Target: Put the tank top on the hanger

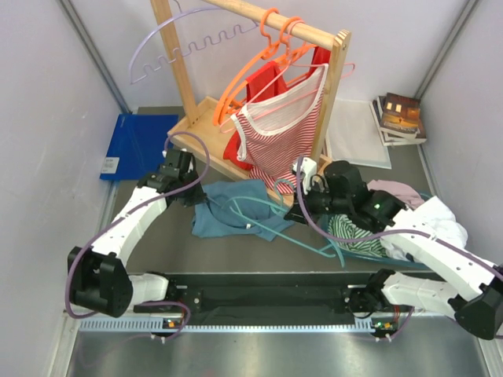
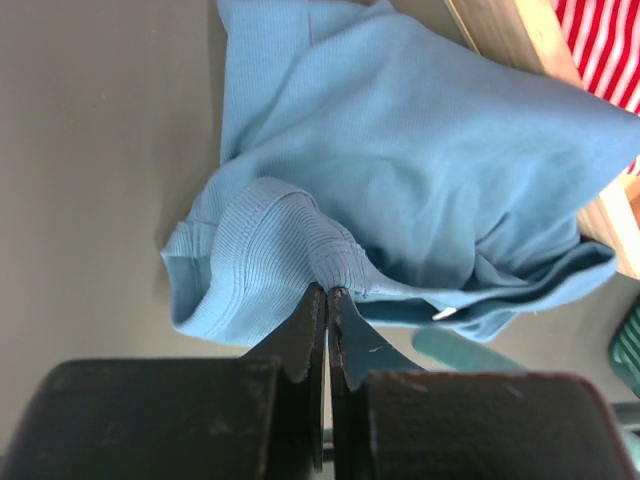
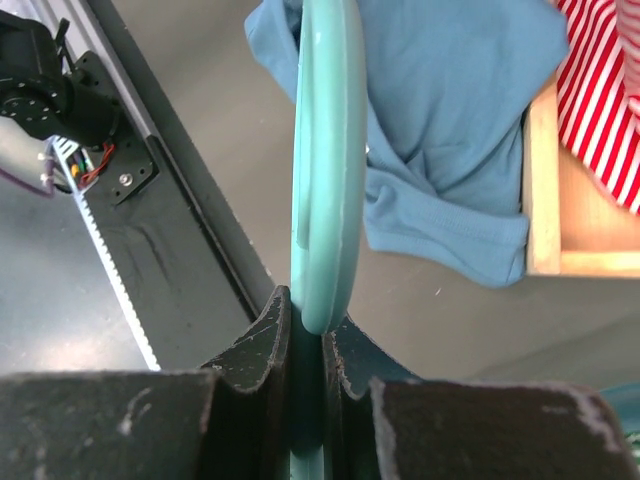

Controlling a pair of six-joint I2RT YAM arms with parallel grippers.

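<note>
The dusty-blue tank top (image 1: pixel 232 206) lies crumpled on the grey table in front of the wooden rack. My left gripper (image 1: pixel 191 191) is at its left edge. In the left wrist view this gripper (image 2: pixel 327 290) is shut, pinching a ribbed hem fold of the tank top (image 2: pixel 400 150). The thin teal-green hanger (image 1: pixel 275 220) lies partly over the fabric and runs rightwards. My right gripper (image 1: pixel 302 200) holds it. In the right wrist view that gripper (image 3: pixel 308 305) is shut on the hanger (image 3: pixel 325 150), which reaches out over the tank top (image 3: pixel 440 120).
A wooden rack (image 1: pixel 196 118) stands just behind, carrying a red-and-white striped top (image 1: pixel 279 137), orange hangers (image 1: pixel 267 55) and a lilac hanger (image 1: pixel 181 47). A blue folder (image 1: pixel 137 145) lies at the left. Books (image 1: pixel 401 118) sit at the back right, and a clothes pile (image 1: pixel 354 232) lies under the right arm.
</note>
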